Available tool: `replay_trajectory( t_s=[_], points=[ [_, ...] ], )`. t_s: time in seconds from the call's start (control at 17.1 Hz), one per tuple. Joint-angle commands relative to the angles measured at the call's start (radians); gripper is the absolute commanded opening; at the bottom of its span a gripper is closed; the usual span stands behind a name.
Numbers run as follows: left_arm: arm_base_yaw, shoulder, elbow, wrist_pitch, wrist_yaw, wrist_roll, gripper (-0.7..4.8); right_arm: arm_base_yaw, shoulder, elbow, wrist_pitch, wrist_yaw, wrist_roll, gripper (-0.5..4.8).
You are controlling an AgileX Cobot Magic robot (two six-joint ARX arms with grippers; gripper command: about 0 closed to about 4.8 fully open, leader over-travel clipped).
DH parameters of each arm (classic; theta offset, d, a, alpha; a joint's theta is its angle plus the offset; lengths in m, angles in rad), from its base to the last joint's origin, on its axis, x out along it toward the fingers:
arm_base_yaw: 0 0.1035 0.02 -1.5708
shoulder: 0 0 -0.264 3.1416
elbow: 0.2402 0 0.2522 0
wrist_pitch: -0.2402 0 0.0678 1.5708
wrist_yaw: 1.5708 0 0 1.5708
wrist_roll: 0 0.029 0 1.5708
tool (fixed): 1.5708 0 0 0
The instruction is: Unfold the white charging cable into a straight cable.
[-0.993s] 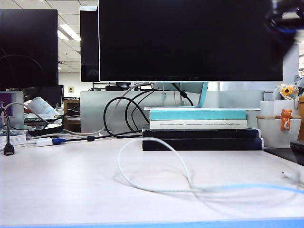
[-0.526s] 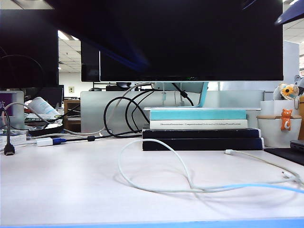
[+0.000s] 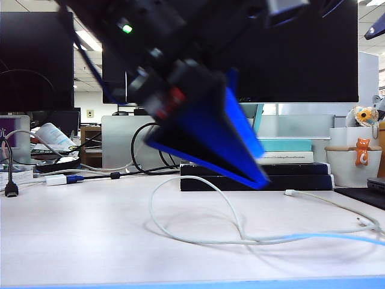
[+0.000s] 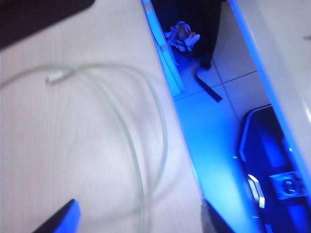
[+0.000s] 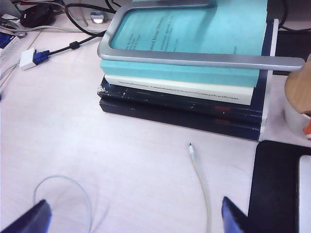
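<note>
The white charging cable (image 3: 198, 239) lies on the table in a loose loop that crosses itself. One small plug end (image 3: 290, 192) rests near the books. My left gripper (image 3: 252, 174) hangs blurred and large just above the loop, tips pointing down and to the right. In the left wrist view it (image 4: 138, 223) is open, and the cable (image 4: 141, 194) runs on the table between its blue fingers, untouched. My right gripper (image 5: 135, 218) is open above the table, with the cable's slim end (image 5: 190, 145) lying ahead of it. Only a blue corner of it (image 3: 376, 27) shows at the exterior view's top right.
A stack of books (image 3: 301, 180) carries the monitor's (image 3: 313, 54) stand behind the cable. A white cup with a cat figure (image 3: 355, 165) and a black pad (image 5: 277, 189) are on the right. An adapter with a blue plug (image 3: 57, 179) lies far left. The table's front edge (image 4: 180, 126) runs close beside the loop.
The left arm has swung down into the exterior view, now covering the monitor and part of the books. The cable's right part settled on the table, its plug end coming to rest by the books.
</note>
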Motion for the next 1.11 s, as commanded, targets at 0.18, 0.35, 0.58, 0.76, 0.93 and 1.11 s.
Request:
replay_trajectory(
  t_s=[0.18,0.35,0.58,0.76,0.93,1.11],
  points=[
    [-0.027,0.116,0.072,0.068,-0.003,0.031,3.35,0.003,-0.002,0.004,-0.004,-0.02,-0.003,4.79],
    [-0.036,0.17,0.131,0.027,0.01,0.032,3.35,0.003,-0.002,0.003,-0.006,-0.037,-0.003,4.79],
    [-0.052,0.227,0.147,-0.007,0.01,0.037,3.34,0.003,-0.002,0.002,-0.011,-0.037,-0.003,4.79],
    [-0.06,0.259,0.148,-0.008,-0.023,0.035,3.33,0.003,-0.002,0.002,-0.011,-0.04,-0.003,4.79],
    [-0.06,0.274,0.148,-0.006,-0.031,0.035,3.3,0.003,-0.002,0.002,-0.011,-0.04,-0.003,4.79],
    [-0.059,0.278,0.154,0.01,-0.031,0.034,2.46,0.003,-0.002,0.002,-0.011,-0.04,-0.003,3.35]
  ],
)
